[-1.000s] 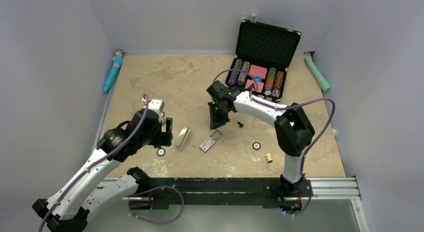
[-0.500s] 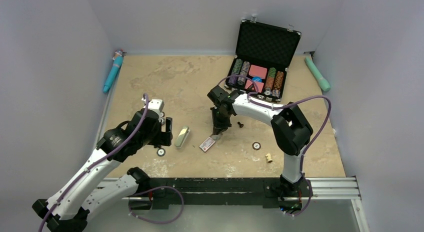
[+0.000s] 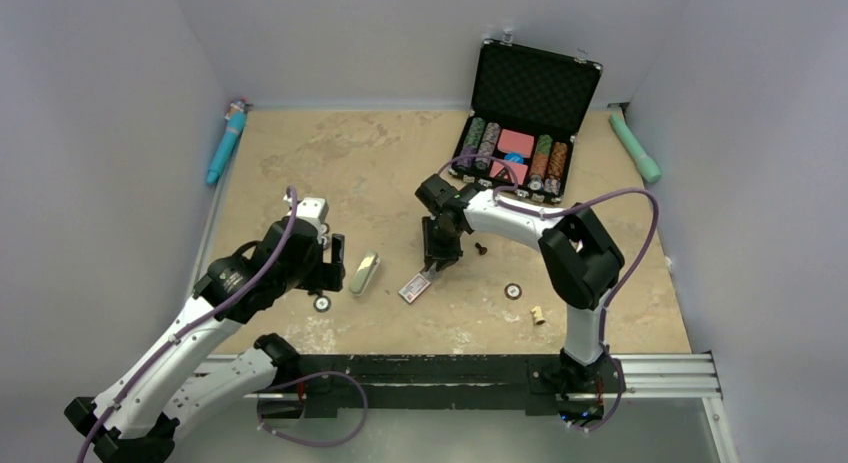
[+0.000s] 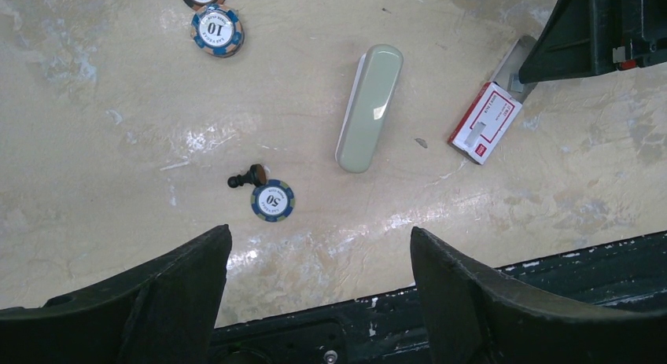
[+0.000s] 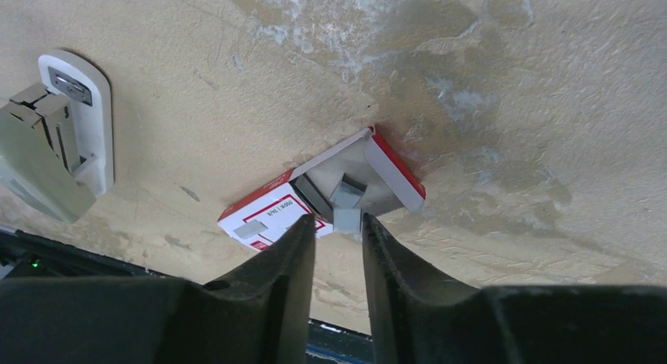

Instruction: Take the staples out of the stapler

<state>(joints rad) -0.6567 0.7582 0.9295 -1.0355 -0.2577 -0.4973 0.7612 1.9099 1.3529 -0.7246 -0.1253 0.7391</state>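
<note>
The left gripper hangs released above the mottled beige table, its broad matte black fingers spread wide. Below them lie a round blue-edged chip marked 50 and, touching its rim, a tiny black turned peg. To the right the stapler lies flat, a long, smooth, pale green shell with rounded ends on a white base. Just beyond it sits the small red-and-white cardboard box, its grey inner tray slid out. The staples, a short silvery-grey metal strip, rest over that tray, loose between the tips of the right gripper, whose fingers stand nearly together.
</note>
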